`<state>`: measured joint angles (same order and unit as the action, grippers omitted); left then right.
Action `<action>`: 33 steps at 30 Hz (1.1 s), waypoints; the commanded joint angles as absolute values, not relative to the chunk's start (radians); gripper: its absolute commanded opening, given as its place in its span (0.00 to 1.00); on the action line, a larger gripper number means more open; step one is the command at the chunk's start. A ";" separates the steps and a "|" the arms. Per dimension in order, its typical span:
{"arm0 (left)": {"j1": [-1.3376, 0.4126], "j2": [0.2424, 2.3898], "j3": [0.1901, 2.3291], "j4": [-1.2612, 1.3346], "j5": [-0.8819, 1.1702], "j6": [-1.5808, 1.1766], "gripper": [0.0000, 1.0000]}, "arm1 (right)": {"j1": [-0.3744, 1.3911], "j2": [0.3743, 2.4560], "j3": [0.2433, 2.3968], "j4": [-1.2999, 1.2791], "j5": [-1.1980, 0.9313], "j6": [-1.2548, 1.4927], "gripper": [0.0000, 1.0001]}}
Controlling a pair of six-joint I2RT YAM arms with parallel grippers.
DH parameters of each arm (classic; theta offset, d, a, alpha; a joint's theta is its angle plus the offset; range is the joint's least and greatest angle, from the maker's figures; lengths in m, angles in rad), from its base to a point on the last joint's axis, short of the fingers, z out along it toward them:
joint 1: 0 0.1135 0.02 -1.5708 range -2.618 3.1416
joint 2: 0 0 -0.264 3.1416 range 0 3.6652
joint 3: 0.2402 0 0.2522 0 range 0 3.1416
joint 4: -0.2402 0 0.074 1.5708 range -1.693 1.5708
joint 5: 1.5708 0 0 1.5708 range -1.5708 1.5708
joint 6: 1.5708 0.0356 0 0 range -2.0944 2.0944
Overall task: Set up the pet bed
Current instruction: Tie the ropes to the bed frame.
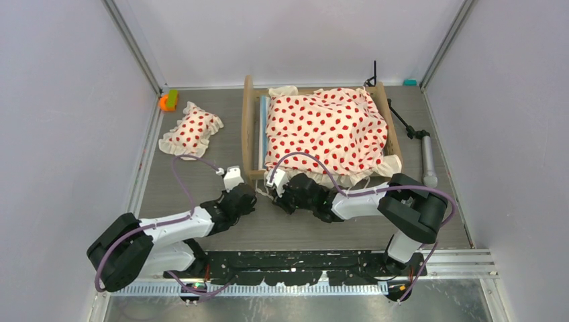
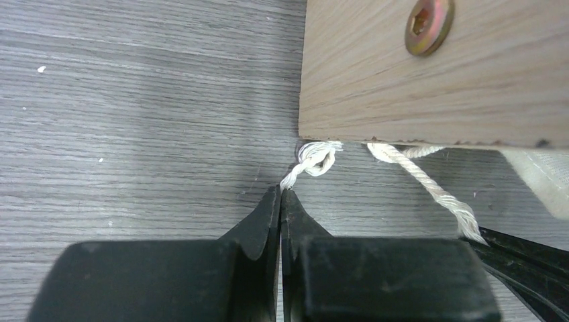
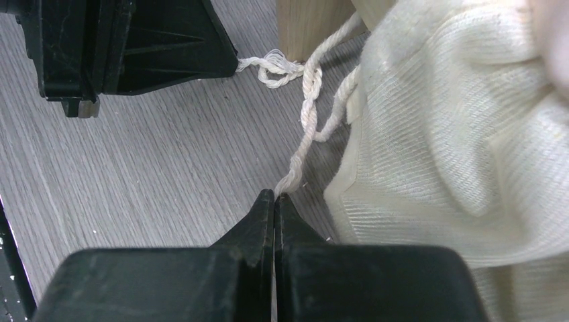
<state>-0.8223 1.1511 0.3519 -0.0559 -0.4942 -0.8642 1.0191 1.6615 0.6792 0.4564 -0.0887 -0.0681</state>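
Observation:
The pet bed (image 1: 322,131) stands mid-table, its light-wood frame (image 1: 249,127) draped in cream red-dotted bedding. A matching dotted pillow (image 1: 191,131) lies apart at the left. Both grippers meet at the bed's near left corner. In the left wrist view my left gripper (image 2: 281,190) is shut on the frayed end of a white cord (image 2: 314,159) coming from under the wooden end board (image 2: 429,80). My right gripper (image 3: 275,194) is shut on the end of a second, twisted cord (image 3: 306,117) beside the cream fabric (image 3: 456,134). In the top view the left gripper (image 1: 257,192) and right gripper (image 1: 276,194) nearly touch.
A black tripod stand (image 1: 410,134) lies right of the bed. An orange and green object (image 1: 168,100) sits in the far left corner and a teal one (image 1: 409,82) in the far right corner. White walls close in three sides.

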 commanded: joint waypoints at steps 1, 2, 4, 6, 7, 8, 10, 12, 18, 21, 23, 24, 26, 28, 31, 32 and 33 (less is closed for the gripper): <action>-0.831 1.172 0.345 -0.194 -0.510 -0.907 0.00 | 1.022 1.664 0.698 0.520 -0.082 -0.056 0.00; -0.831 1.162 0.345 -0.207 -0.521 -0.916 0.00 | 1.023 1.666 0.700 0.522 -0.075 -0.052 0.00; -0.831 1.122 0.353 -0.253 -0.548 -0.946 0.00 | 1.023 1.669 0.703 0.522 -0.059 -0.041 0.00; -0.831 1.065 0.359 -0.294 -0.573 -0.956 0.00 | 1.023 1.668 0.704 0.528 -0.039 -0.022 0.00; -0.831 1.035 0.365 -0.317 -0.593 -0.961 0.00 | 1.023 1.666 0.701 0.535 -0.026 -0.011 0.00; -0.831 1.000 0.371 -0.341 -0.615 -0.970 0.00 | 1.023 1.662 0.696 0.549 -0.011 -0.003 0.00; -0.830 0.951 0.385 -0.370 -0.657 -0.959 0.00 | 1.023 1.653 0.685 0.566 0.034 0.026 0.00; -0.827 0.927 0.421 -0.426 -0.696 -0.949 0.00 | 1.023 1.643 0.684 0.560 0.092 0.069 0.00; -0.793 0.905 0.490 -0.478 -0.733 -0.888 0.00 | 1.022 1.626 0.690 0.502 0.194 0.136 0.00; -0.771 0.881 0.499 -0.492 -0.740 -0.872 0.00 | 1.023 1.601 0.676 0.489 0.237 0.169 0.00; -0.745 0.865 0.500 -0.492 -0.732 -0.850 0.00 | 1.023 1.569 0.659 0.487 0.266 0.196 0.00; -0.728 0.858 0.501 -0.491 -0.723 -0.838 0.00 | 1.023 1.555 0.652 0.484 0.285 0.212 0.00; -0.684 0.845 0.508 -0.491 -0.702 -0.812 0.00 | 1.023 1.533 0.644 0.471 0.329 0.244 0.00; -0.644 0.834 0.522 -0.483 -0.685 -0.777 0.00 | 1.023 1.516 0.640 0.444 0.367 0.277 0.00; -0.595 0.827 0.551 -0.465 -0.661 -0.723 0.00 | 1.023 1.500 0.642 0.394 0.436 0.341 0.00; -0.582 0.827 0.561 -0.461 -0.655 -0.707 0.00 | 1.023 1.493 0.645 0.377 0.457 0.358 0.00; -0.571 0.828 0.572 -0.460 -0.649 -0.696 0.00 | 1.023 1.487 0.646 0.356 0.480 0.377 0.00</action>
<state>-0.6140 0.8436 0.4995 -0.4850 -0.6590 -0.7792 1.0191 1.5330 0.6437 0.4137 0.3401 0.2676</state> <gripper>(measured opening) 0.008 0.020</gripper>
